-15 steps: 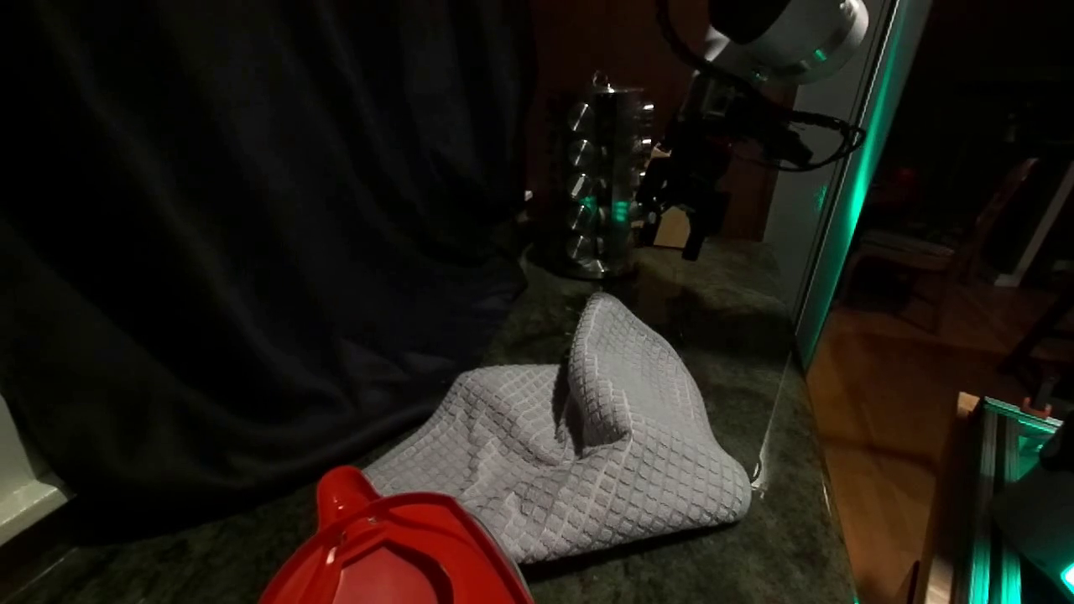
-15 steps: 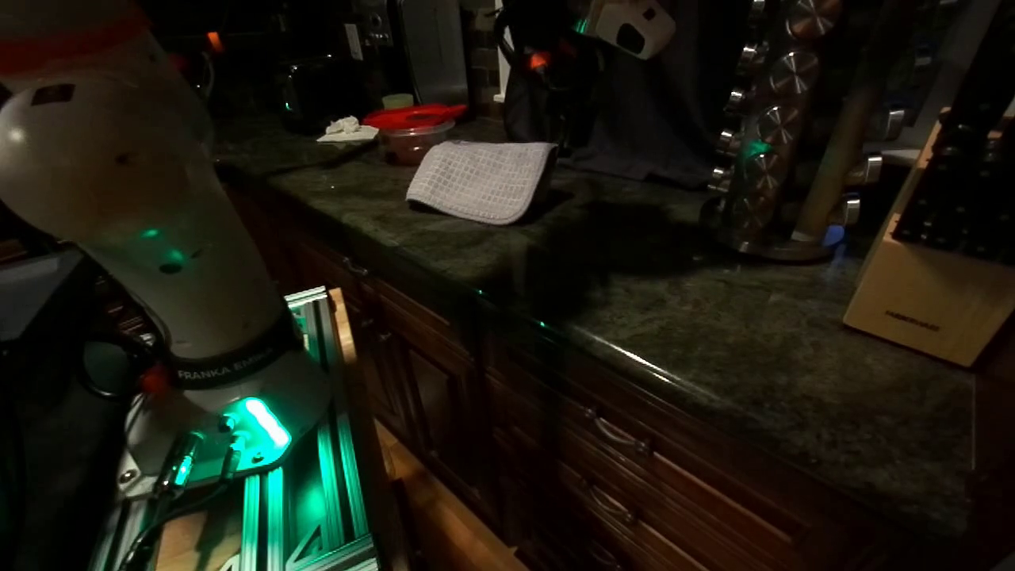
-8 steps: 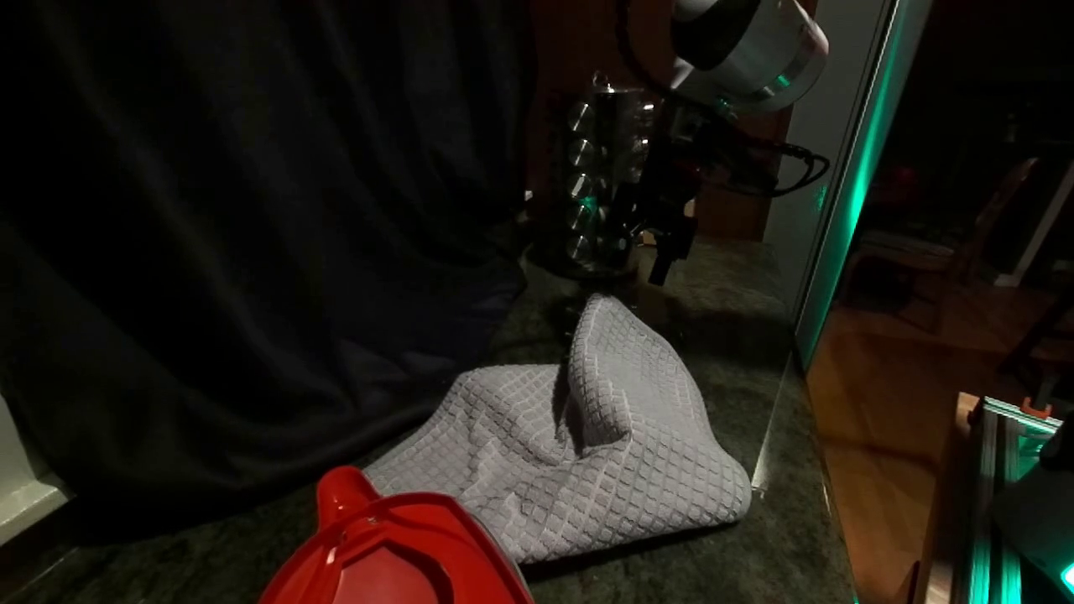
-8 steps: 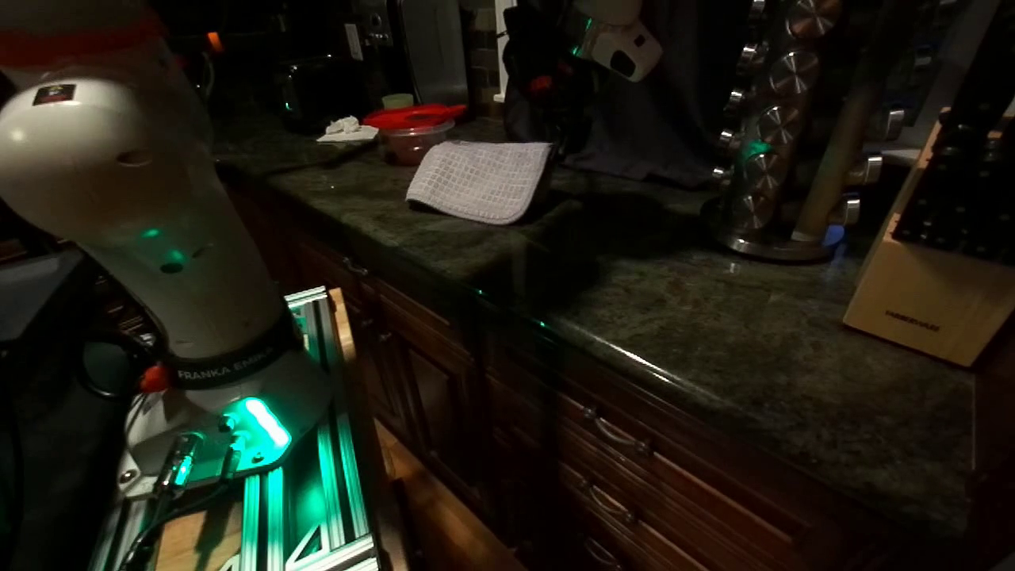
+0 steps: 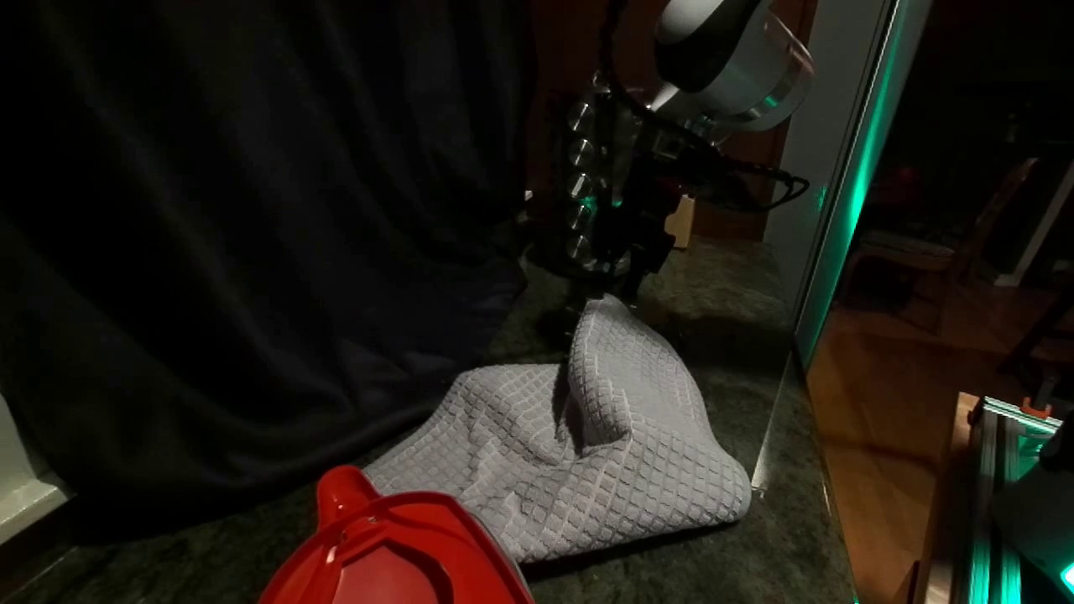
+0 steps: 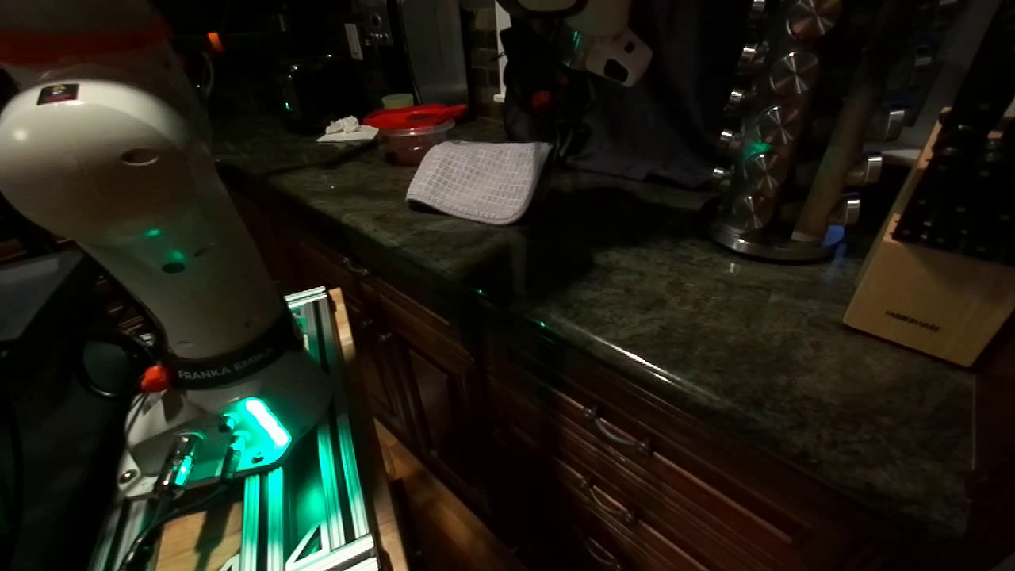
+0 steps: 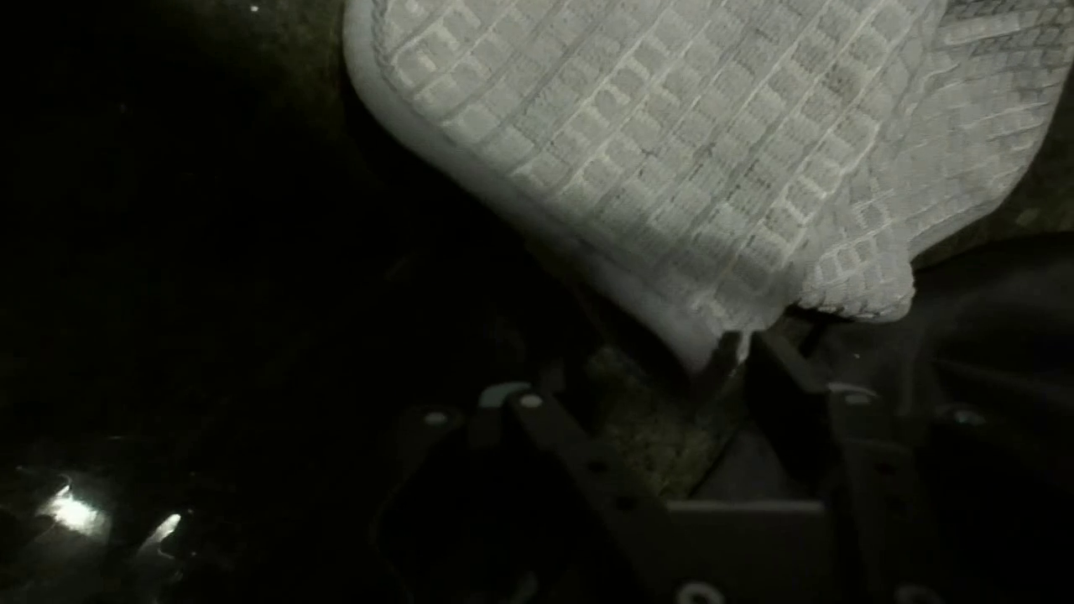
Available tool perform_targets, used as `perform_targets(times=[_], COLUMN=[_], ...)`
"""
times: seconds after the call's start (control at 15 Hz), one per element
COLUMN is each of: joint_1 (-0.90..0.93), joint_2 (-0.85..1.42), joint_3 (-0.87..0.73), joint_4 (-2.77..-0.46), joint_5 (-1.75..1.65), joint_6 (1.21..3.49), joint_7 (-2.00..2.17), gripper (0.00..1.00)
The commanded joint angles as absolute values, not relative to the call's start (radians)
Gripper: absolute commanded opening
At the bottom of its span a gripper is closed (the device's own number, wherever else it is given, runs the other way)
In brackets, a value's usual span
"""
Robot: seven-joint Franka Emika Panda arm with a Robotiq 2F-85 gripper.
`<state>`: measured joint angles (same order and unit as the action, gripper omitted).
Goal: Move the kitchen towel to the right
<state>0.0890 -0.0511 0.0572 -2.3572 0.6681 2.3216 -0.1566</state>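
The kitchen towel is grey-white with a waffle weave. It lies folded and bunched on the dark counter in one exterior view [image 5: 654, 478] [image 6: 476, 182], with one fold raised to a peak. My gripper [image 5: 623, 273] is just beyond and above that peak, very dark against the background. In the wrist view the towel [image 7: 654, 126] fills the top, and its corner points down toward my gripper [image 7: 653, 356]. The fingers [image 7: 784, 369] stand apart, with the towel corner's tip near the right one. Whether they touch it cannot be told. The left fingertip is hard to make out.
A red-lidded container [image 5: 394, 545] stands against the towel's near end in an exterior view. A spice rack [image 6: 761, 174] and a knife block [image 6: 920, 301] stand on the counter. A dark curtain [image 5: 252, 252] hangs beside the towel. The counter's front edge [image 6: 634, 357] drops to drawers.
My gripper has moved down and to the left in an exterior view, closer to the towel's raised peak. The towel has not visibly moved.
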Motion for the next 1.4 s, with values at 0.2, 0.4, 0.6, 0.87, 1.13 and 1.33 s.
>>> perform_targets(times=[0.2, 0.4, 0.6, 0.87, 1.13, 1.33], joint_1=[0.092, 0.093, 0.098, 0.109, 0.117, 0.103], joint_2=[-0.051, -0.049, -0.049, -0.043, -0.072, -0.140], joint_3=[0.065, 0.066, 0.073, 0.090, 0.101, 0.084], joint_4=[-2.377, -2.379, -2.385, -2.389, -2.398, -2.404], joint_5=[0.736, 0.765, 0.801, 0.859, 0.878, 0.857], joint_6=[2.362, 2.367, 2.383, 2.409, 2.413, 2.352], joint_7=[-0.198, -0.212, -0.229, -0.265, -0.311, -0.337], gripper=[0.47, 0.48, 0.49, 0.33, 0.02, 0.00])
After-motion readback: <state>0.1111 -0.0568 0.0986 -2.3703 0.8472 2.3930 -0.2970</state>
